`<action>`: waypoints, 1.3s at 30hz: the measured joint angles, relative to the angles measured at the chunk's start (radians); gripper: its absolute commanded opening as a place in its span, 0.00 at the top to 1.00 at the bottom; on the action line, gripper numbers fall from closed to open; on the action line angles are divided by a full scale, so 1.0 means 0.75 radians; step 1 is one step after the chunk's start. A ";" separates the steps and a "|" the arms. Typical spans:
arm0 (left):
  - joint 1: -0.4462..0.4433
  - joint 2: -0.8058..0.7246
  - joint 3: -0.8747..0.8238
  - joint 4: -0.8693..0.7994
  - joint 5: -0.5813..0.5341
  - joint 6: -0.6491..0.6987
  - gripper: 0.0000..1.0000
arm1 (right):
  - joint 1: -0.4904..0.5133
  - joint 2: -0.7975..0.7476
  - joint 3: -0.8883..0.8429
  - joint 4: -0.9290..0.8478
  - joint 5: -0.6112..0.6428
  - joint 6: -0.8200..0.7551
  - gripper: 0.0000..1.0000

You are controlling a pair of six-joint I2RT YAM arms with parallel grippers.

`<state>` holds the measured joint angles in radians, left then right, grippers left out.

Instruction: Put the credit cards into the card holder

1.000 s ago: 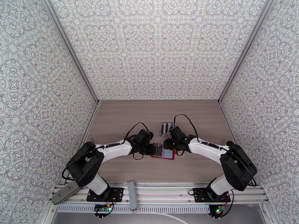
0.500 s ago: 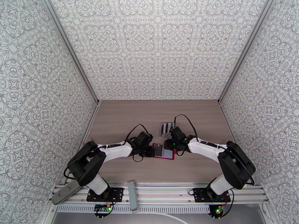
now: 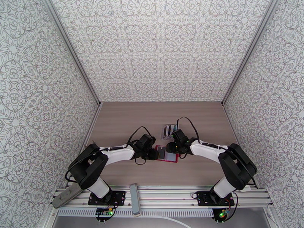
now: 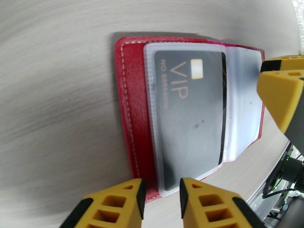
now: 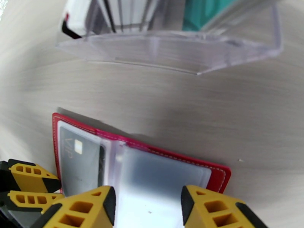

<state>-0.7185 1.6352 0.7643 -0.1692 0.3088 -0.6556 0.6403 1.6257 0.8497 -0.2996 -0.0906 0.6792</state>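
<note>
The left gripper (image 4: pixel 161 189) hangs low over one end of the wallet (image 4: pixel 131 111). Its yellow jaws are a little apart and grip nothing, and the edge of a clear pocket lies just under the gap. The right gripper (image 5: pixel 147 196) stands over the wallet's other half, jaws wide apart on either side of an empty clear pocket and holding nothing. Whether its tips press on the plastic cannot be told.

The wallet lies open and flat on the table (image 3: pixel 125 118) between the two grippers, red leather with pale stitching. A black card (image 4: pixel 190 111) sits inside the pocket on the left arm's side. It reads "VIP" in gold letters beside a gold chip, with a smaller line that begins "NO" and runs on in digits too blurred to read.

Just beyond the wallet stands a clear plastic rack (image 5: pixel 171 54) holding more cards (image 5: pixel 201 10) on edge, a teal one with whitish and dark ones beside it. A grey bar (image 3: pixel 133 204) lies across the rail by the arm bases. Patterned walls (image 3: pixel 159 46) enclose the table.
</note>
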 measured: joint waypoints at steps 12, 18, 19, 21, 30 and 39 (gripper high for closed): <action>0.000 -0.001 -0.002 0.019 0.022 0.001 0.55 | 0.000 0.016 -0.007 0.028 -0.001 -0.019 0.50; 0.000 -0.001 -0.002 0.023 0.035 0.001 0.52 | 0.006 0.016 -0.015 0.056 -0.006 -0.018 0.50; 0.000 -0.001 -0.002 0.023 0.037 0.002 0.52 | 0.008 0.016 -0.015 0.060 -0.006 -0.017 0.50; 0.000 -0.001 -0.002 0.025 0.039 0.005 0.51 | 0.015 0.017 -0.016 0.067 -0.010 -0.014 0.50; 0.000 -0.001 -0.003 0.032 0.051 0.011 0.49 | 0.045 0.023 -0.016 0.085 -0.015 0.007 0.51; 0.001 -0.002 -0.035 0.116 0.108 0.051 0.49 | 0.072 0.023 -0.022 0.089 -0.031 0.041 0.59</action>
<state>-0.7181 1.6341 0.7383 -0.0822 0.3901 -0.6170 0.6941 1.6428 0.8333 -0.2329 -0.1139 0.7101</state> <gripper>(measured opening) 0.513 0.418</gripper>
